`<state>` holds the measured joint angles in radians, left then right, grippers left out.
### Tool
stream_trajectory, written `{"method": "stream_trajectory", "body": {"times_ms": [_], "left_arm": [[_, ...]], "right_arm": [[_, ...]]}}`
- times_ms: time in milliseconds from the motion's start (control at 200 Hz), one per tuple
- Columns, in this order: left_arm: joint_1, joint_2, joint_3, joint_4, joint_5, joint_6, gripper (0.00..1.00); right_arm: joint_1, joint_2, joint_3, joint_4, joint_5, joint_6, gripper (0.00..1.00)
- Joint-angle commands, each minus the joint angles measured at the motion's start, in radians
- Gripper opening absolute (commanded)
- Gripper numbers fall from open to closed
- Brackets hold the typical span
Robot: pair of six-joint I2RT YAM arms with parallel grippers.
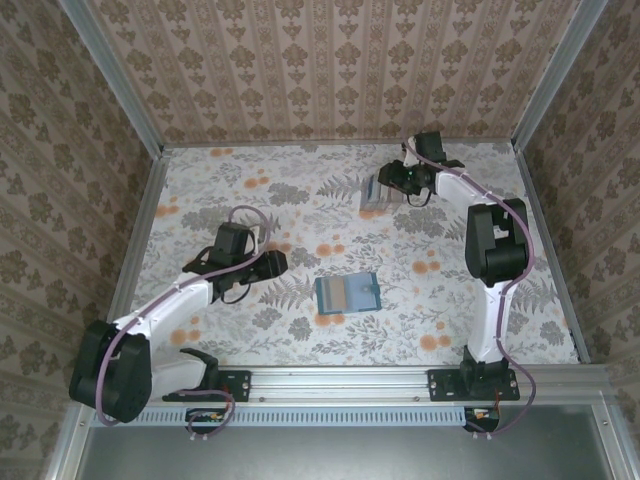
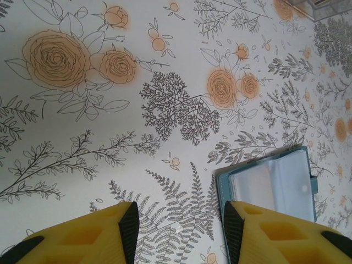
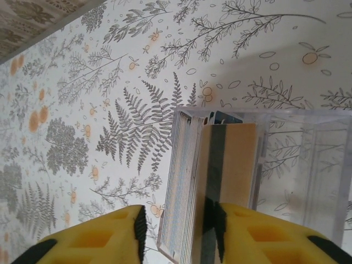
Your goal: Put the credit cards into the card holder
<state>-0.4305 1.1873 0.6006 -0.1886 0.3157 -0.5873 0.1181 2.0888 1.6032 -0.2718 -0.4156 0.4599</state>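
Two yellow fingers (image 3: 99, 242) of my right gripper (image 3: 179, 223) straddle the credit cards (image 3: 184, 165), which stand on edge as a tight stack inside a clear box (image 3: 308, 159) at the far right of the table (image 1: 250, 190). One pad sits against the tan card (image 3: 236, 165) with the dark stripe on the stack's outer face. The other stands just short of the opposite side, so I read the jaws as partly open around the stack and not yet clamped. Further out, the card holder (image 1: 347, 294) lies opened flat near the middle of the table, well apart from the box, and its left side already holds a card as far as I can make out. My left gripper (image 2: 179, 234) hovers beside it, jaws half spread on nothing. By my reckoning the task is under way: every card still in the box has yet to be lifted, carried over and slotted in.
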Motion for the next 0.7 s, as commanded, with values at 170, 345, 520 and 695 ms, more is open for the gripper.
{"method": "stream_trajectory", "body": {"times_ms": [170, 345, 520, 695], "left_arm": [[-0.007, -0.004, -0.007, 0.004, -0.008, -0.008, 0.48], [-0.013, -0.005, -0.010, 0.010, -0.010, -0.011, 0.48], [-0.019, -0.006, -0.010, 0.004, -0.007, -0.015, 0.48], [-0.020, -0.007, -0.008, 0.021, 0.031, -0.009, 0.48]], "right_arm": [[0.005, -0.023, 0.006, -0.029, -0.016, 0.008, 0.20], [0.006, -0.043, 0.002, -0.063, 0.054, -0.024, 0.10], [0.008, -0.082, -0.020, -0.073, 0.113, -0.031, 0.04], [0.012, -0.161, -0.070, -0.062, 0.140, -0.035, 0.02]]}}
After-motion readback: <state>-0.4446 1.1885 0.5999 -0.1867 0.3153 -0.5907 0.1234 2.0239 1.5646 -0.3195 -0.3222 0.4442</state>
